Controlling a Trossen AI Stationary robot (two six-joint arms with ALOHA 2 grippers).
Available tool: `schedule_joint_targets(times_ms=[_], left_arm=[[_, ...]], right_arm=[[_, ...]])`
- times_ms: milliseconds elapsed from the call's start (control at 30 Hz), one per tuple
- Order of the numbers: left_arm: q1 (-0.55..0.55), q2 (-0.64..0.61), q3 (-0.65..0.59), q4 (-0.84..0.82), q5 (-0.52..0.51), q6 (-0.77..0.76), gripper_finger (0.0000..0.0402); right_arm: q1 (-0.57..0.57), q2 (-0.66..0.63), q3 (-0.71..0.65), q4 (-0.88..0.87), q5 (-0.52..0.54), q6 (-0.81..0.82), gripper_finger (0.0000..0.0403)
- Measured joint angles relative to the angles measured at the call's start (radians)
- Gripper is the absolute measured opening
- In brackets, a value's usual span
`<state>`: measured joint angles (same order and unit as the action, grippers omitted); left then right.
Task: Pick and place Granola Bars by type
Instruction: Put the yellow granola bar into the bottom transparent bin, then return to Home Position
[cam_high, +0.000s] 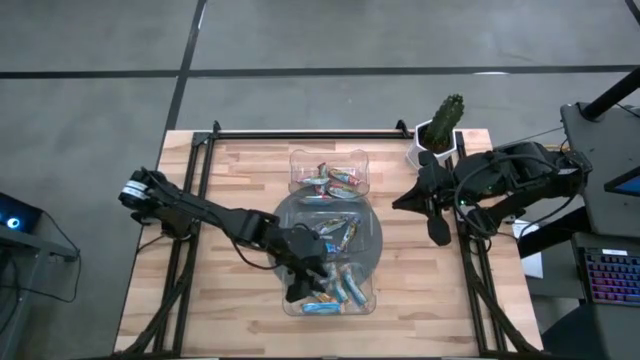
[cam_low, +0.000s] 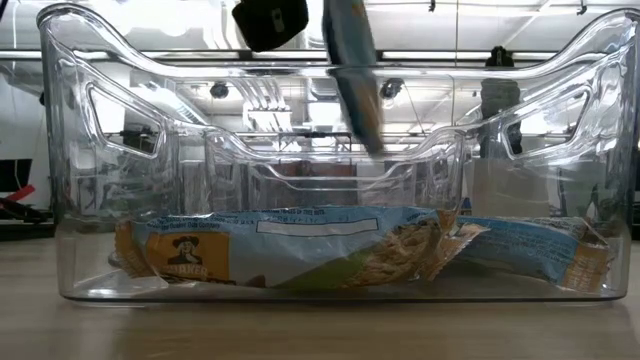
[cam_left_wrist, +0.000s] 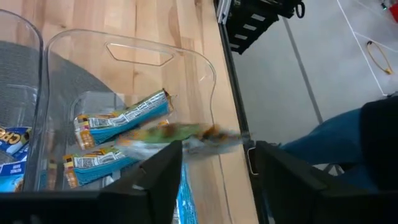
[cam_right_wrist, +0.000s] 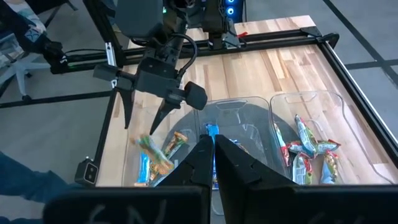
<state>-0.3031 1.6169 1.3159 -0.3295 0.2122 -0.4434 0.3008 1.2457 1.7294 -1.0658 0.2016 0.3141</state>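
Left end effector (cam_high: 305, 283) hovers over the near clear bin (cam_high: 365, 298) on the desk (cam_high: 230, 165), fingers apart, with a blurred blue granola bar (cam_left_wrist: 186, 132) in mid-air beneath them above the blue-and-orange bars (cam_left_wrist: 121, 117) lying in that bin. Right end effector (cam_high: 425, 215) waits at the desk's right side near the potted cactus (cam_high: 445, 120), fingers together. Far bin (cam_high: 300, 160) holds dark multicoloured bars (cam_high: 335, 178); more bars lie in the middle compartment (cam_high: 335, 232).

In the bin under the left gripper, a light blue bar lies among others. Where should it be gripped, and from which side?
Probably across the narrow width of the light blue bar, mid-length, from straight above. It lies flat among other bars, and the walls of the clear bin block any sideways approach. The open left gripper hangs over it.
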Motion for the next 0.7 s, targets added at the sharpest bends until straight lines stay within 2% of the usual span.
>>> schedule_joint_targets(times_ms=[167,433,533,700], left_arm=[[0.000,-0.002,0.000,-0.016,0.007,-0.023,0.0213],[0.000,-0.002,0.015,-0.141,0.015,-0.028,0.0216],[0.000,-0.010,0.044,-0.215,0.015,-0.027,0.0215],[0.001,-0.019,0.106,-0.250,0.013,0.000,0.0210]], right_arm=[[0.000,0.000,0.000,0.000,0.000,0.000,0.0009],[0.000,0.001,0.000,0.000,0.000,-0.008,0.0008],[0.000,0.001,0.000,0.000,0.000,-0.011,0.0008],[0.000,0.001,0.000,0.000,0.000,-0.012,0.0008]])
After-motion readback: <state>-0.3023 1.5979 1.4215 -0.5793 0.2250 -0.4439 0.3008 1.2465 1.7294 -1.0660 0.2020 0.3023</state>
